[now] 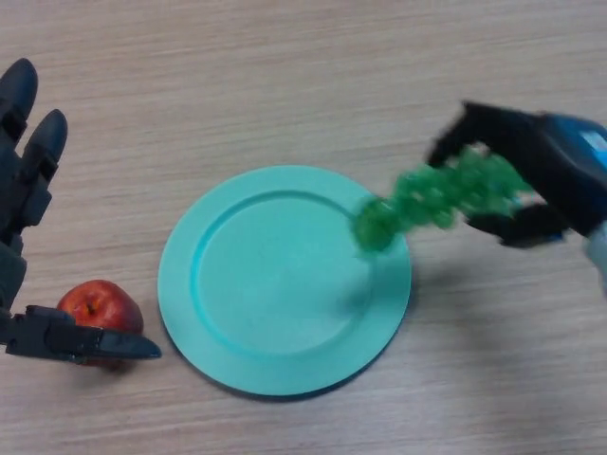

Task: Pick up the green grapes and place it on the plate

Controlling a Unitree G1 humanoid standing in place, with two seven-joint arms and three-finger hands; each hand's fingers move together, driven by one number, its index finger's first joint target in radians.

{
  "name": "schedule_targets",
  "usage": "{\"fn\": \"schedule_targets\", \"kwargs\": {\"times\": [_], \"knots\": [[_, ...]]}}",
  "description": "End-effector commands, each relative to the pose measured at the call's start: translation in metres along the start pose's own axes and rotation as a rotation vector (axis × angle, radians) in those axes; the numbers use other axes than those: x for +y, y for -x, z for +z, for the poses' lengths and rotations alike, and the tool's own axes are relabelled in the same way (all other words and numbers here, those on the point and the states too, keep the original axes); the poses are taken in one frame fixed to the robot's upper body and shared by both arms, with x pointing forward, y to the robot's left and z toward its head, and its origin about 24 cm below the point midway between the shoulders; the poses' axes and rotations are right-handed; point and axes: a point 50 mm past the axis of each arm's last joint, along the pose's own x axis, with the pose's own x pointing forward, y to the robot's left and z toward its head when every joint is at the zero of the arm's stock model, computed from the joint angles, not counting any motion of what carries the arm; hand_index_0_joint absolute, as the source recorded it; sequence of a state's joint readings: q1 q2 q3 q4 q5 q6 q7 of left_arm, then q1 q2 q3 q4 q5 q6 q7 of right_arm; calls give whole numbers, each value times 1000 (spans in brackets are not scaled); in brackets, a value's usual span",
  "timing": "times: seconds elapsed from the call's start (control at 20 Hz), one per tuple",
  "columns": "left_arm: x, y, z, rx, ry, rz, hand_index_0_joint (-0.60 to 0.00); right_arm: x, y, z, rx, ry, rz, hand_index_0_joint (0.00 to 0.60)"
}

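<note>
At the left edge the left hand [24, 190] hovers with fingers straight and thumb stretched over a red apple [95, 305], the teal plate [228, 351] lies mid-table, and the right hand [531, 161] curls round the green grapes [436, 197], a knobbly bunch hanging over the plate's right rim.

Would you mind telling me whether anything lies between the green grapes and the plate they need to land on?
Nothing visible does. The right hand holds the green grapes, and the bunch's free end already overlaps the right rim of the teal plate. The red apple sits off the plate's left side, by the left hand.
</note>
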State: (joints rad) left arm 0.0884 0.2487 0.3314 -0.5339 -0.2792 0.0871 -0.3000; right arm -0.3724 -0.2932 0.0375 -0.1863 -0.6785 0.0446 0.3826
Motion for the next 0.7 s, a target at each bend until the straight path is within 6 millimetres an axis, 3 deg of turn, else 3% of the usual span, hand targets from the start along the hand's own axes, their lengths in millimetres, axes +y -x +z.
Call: {"fn": "schedule_targets", "kwargs": {"times": [0.05, 0.25, 0.5, 0.6, 0.65, 0.7], "knots": [[10, 1, 34, -214, -94, 15, 0, -27, -13, 62, -258, -15, -112, 600], [14, 3, 32, -212, -82, 23, 0, -13, -25, 107, -328, -160, -49, 600], [21, 8, 32, -206, -77, 43, 0, 6, -25, 133, -359, -223, 42, 600], [22, 8, 32, -203, -77, 45, 0, 10, -23, 134, -353, -222, 76, 400], [23, 9, 31, -201, -79, 47, 0, 11, -23, 136, -356, -224, 87, 250], [24, 9, 31, -200, -82, 50, 0, 11, -23, 138, -363, -219, 89, 150]]}}
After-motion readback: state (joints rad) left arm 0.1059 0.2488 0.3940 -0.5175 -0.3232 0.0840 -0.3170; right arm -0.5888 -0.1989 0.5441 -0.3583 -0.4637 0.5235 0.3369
